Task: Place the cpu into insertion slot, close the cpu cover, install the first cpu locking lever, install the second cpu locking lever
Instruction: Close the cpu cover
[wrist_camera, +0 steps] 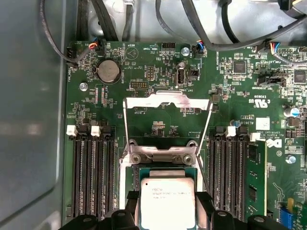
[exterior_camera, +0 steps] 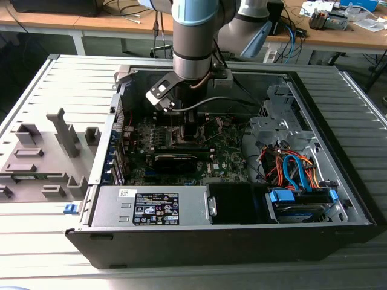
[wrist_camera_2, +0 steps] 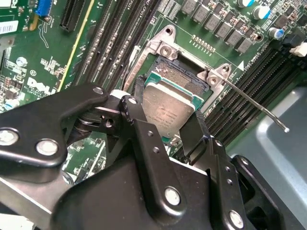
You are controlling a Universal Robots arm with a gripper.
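Note:
My gripper (wrist_camera_2: 169, 114) is shut on the cpu (wrist_camera: 167, 201), a flat square chip with a silvery top, its black fingers (wrist_camera: 204, 207) pressing on two opposite edges. The chip sits low over the insertion slot (wrist_camera_2: 178, 72), whose dark centre and metal rim show just beyond it. I cannot tell whether it touches the slot. The cpu cover (wrist_camera: 168, 100) stands swung open behind the slot, hinged at the slot's rim. A thin locking lever (wrist_camera_2: 254, 103) sticks up beside the slot. In the exterior view the gripper (exterior_camera: 188, 130) reaches down into the open computer case.
Black memory slots (wrist_camera: 91, 172) run along both sides of the socket, with one module (wrist_camera: 254, 177) fitted. Cables (exterior_camera: 290, 169) and a drive bay (exterior_camera: 299, 199) fill the case toward the exterior view's right. A grey power supply (exterior_camera: 151, 205) lies along the front, and case walls surround the board.

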